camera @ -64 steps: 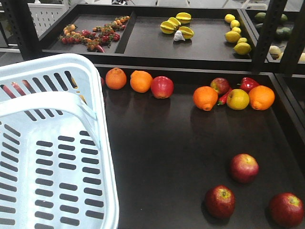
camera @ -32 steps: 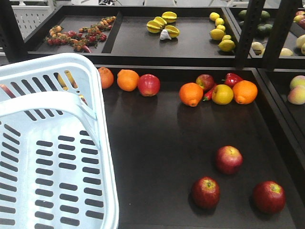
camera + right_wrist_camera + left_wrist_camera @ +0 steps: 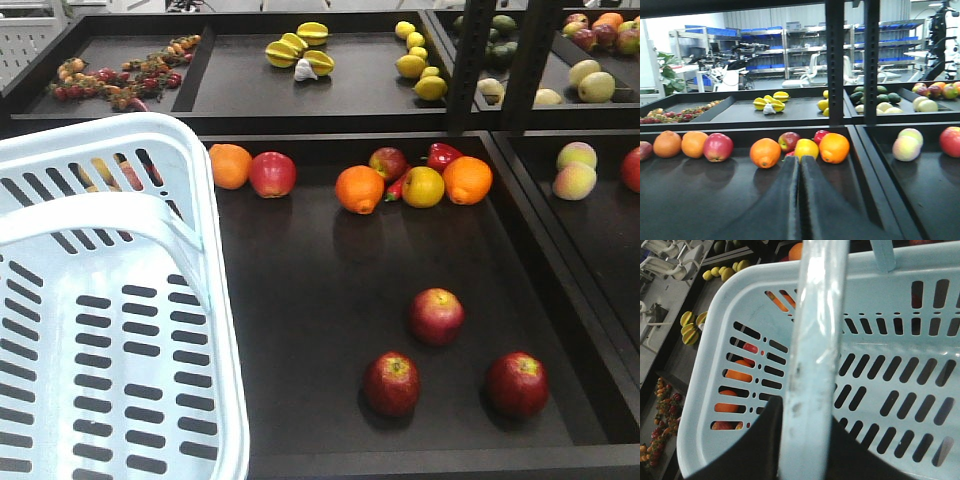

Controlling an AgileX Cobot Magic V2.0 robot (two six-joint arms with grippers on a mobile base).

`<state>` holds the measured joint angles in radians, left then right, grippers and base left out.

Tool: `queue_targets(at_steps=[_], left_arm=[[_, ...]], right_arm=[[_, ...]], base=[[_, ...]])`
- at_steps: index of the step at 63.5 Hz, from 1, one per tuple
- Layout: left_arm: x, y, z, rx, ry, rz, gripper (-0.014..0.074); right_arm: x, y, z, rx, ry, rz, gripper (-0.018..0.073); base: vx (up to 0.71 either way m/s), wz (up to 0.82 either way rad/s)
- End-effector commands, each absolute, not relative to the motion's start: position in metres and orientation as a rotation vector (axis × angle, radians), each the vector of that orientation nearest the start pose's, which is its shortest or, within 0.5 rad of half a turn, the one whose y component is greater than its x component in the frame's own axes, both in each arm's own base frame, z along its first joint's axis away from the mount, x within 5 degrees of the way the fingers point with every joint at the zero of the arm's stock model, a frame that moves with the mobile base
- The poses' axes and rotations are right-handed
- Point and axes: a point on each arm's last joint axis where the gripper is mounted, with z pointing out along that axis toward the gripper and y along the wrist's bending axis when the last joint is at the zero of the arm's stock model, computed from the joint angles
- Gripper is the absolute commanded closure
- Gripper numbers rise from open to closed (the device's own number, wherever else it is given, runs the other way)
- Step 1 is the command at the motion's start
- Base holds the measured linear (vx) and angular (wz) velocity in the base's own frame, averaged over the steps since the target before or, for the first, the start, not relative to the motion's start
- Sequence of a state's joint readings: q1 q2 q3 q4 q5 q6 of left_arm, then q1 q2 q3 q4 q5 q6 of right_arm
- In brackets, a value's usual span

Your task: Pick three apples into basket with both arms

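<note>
No legible brand, label or writing anywhere. Sits at the left of the front view: basket, open side up, long axis running near to far, swing handle lying across its width. Held at that handle by left gripper, black fingers tight on either side. Lie on the dark tray to the right, well apart from the basket: three apples, stems up, in a loose triangle near the front edge. Right gripper closed on nothing, fingers nearly touching, aimed at the back row of oranges; apples outside its wrist view.
</note>
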<state>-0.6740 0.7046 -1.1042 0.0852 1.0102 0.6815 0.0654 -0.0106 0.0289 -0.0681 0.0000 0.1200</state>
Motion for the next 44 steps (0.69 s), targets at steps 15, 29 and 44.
queue_targets(at_steps=[15,29,44], left_arm=[[0.0818,-0.0578,0.4442,1.23,1.534,0.095,0.0604],[0.0818,-0.0578,0.4442,1.23,1.534,0.095,0.0604],[0.0818,-0.0578,0.4442,1.23,1.534,0.095,0.0604]], right_arm=[[0.0557,0.0038,0.2059,-0.017,1.437,0.088,0.0568],[0.0557,0.0038,0.2059,-0.017,1.437,0.088,0.0568],[0.0557,0.0038,0.2059,-0.017,1.437,0.088,0.0568]], base=[[-0.03,-0.15],[0.0,-0.02],[0.01,0.04]])
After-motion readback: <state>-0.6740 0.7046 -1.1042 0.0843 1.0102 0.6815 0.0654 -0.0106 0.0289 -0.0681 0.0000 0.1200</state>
